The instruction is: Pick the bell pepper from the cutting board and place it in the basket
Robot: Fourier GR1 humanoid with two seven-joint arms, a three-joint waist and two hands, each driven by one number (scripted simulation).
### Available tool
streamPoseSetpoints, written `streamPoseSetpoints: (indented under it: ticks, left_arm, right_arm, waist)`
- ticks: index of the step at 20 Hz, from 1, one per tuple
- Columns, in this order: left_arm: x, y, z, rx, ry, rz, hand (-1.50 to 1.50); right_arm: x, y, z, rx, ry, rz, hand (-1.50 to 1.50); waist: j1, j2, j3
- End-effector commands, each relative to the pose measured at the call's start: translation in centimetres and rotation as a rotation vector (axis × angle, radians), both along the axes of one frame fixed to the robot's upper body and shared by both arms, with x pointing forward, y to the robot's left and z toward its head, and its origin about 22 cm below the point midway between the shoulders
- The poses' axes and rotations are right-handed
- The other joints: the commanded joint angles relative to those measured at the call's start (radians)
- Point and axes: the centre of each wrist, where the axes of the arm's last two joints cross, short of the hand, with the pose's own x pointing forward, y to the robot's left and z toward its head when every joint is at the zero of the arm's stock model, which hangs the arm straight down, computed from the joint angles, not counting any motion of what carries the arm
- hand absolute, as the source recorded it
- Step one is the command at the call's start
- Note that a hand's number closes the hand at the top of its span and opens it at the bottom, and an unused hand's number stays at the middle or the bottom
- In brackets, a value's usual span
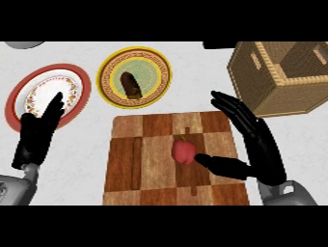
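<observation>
The small red bell pepper lies on the chequered wooden cutting board, at nine o'clock of the black right hand, fingers spread, thumb tip touching it. The left hand, also spread, sits well apart

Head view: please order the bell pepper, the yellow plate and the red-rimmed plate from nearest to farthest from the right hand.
1. Bell pepper, on the cutting board, beside the thumb of the right hand.
2. Yellow plate, beyond the board, to the upper left.
3. Red-rimmed plate, far left, by the left hand.
</observation>
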Motion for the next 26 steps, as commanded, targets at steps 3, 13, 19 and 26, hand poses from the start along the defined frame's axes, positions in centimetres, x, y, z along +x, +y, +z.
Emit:
streamPoseSetpoints:
  ticks: [3, 13, 19, 26]
  left_arm:
    - [-0.2, 0.9, -0.6, 0.004, 0.031, 0.020, 0.00]
    - [1.1, 0.1, 0.2, -0.013, -0.001, -0.033, 0.00]
    - [0.3, 0.3, -0.9, 0.005, -0.013, -0.053, 0.00]
    - [2.1, -1.4, 1.7, -0.013, -0.030, -0.051, 0.00]
  right_arm:
    - [-1.5, -4.2, 1.8, -0.470, 0.179, -0.140, -1.50]
    - [-9.3, 0.5, 10.1, -0.683, 0.453, -0.012, -1.50]
    - [-11.7, 0.7, 12.8, -0.625, 0.492, -0.102, -1.50]
    - [-10.6, 1.2, 12.5, -0.564, 0.425, -0.200, -1.50]
  waist:
    - [-0.020, -0.002, -0.005]
    - [0.037, 0.016, 0.003]
    - [0.058, 0.021, 0.008]
    - [0.058, 0.020, 0.009]
